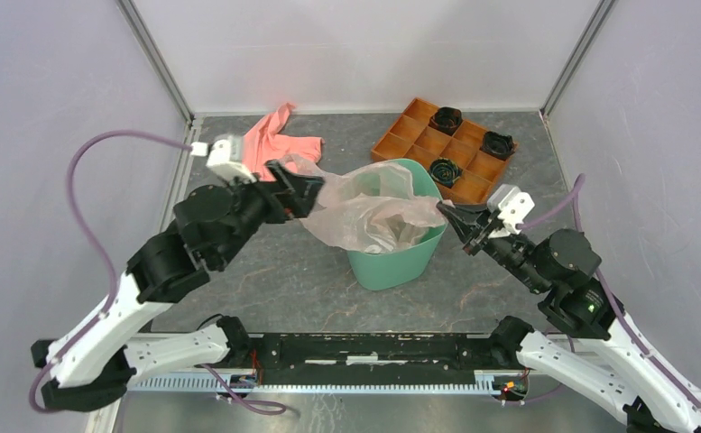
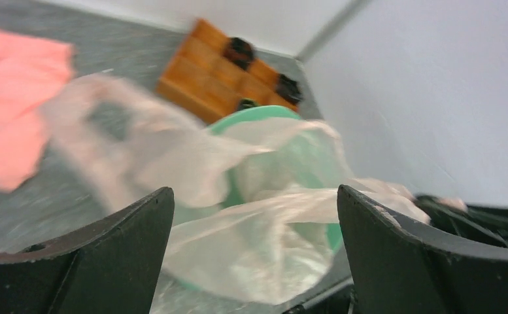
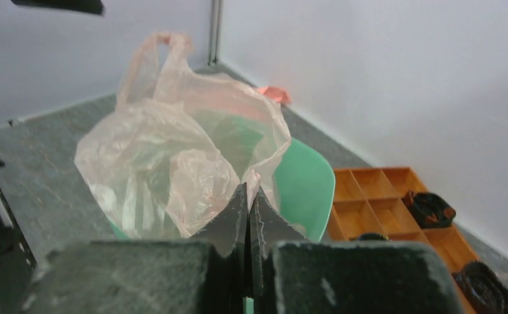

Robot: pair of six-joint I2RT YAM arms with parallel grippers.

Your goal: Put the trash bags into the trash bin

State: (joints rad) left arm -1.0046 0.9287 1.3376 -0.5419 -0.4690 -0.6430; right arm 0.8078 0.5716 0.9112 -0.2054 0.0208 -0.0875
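The pale pink translucent trash bag [image 1: 373,212] lies crumpled over the mouth of the mint-green trash bin [image 1: 392,266], part inside and part spilling over the left rim. My right gripper [image 1: 446,215] is shut on the bag's right edge at the bin's right rim. In the right wrist view its gripper [image 3: 248,190] pinches the film, with the bag [image 3: 166,157] and bin [image 3: 303,183] beyond. My left gripper [image 1: 299,188] is open at the bag's left side. In the left wrist view the gripper [image 2: 254,191] has its jaws spread wide, with the bag [image 2: 251,242] and bin rim [image 2: 257,114] ahead.
A salmon-pink cloth [image 1: 279,140] lies at the back left. An orange compartment tray [image 1: 419,144] holding black rolls stands at the back right, just behind the bin. Enclosure walls stand on the left, right and back.
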